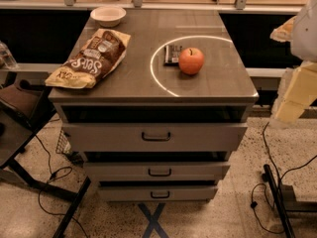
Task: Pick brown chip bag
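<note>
A grey, flat-topped cabinet [218, 83] with three drawer fronts, each carrying a dark loop handle, is standing on a speckled floor. The large crinkly brown chip bag with white lettering and tan-yellow ends [90, 58] is lying flat on the left part of the cabinet top, running at a slant from the rear toward the front left corner, where its lower yellow end is reaching the left edge. A shallow white round bowl [108, 15] is sitting behind the bag, near the rear left corner and apart from it. A round red-orange apple [191, 60] is resting upright, stem up, right of centre, and a small dark flat packet [172, 54] is lying just beside it on its left. A thin bright ring of light [154, 78] is curving across the top around both the apple and the packet. The robot's pale arm [297, 90] is hanging at the right border of the camera view, off the cabinet's right side, and its gripper [283, 31] is showing there as a tan tip level with the front part of the top, well apart from the chip bag and touching nothing; whether it is spread or pressed together cannot be told. Dark cables [49, 175] are trailing over the floor, and a blue taped cross [152, 223] is lying below the lowest drawer.
</note>
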You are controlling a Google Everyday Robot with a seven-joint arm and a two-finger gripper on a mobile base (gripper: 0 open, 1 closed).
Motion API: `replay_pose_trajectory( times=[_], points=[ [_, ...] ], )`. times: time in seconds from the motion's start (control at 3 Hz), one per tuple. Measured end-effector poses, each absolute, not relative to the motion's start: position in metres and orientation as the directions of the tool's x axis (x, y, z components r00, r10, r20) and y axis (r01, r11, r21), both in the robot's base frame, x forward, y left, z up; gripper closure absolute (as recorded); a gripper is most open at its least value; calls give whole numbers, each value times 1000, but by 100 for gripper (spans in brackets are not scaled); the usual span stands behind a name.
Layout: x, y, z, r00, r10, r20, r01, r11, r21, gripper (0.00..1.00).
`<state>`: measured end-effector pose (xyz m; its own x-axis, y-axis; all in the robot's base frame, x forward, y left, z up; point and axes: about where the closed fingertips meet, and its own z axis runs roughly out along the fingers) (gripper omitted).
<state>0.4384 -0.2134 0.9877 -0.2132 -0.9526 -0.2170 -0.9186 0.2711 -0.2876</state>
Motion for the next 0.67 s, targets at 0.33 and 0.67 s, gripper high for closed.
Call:
replay_pose_trajectory(
  times=[0.33,0.67],
  points=[
    [439,-213,989,-209,-953,-218,-917,269,-294,0],
    [458,-199,1002,-112,-969,-220,-908,190,-374,0]
  ],
)
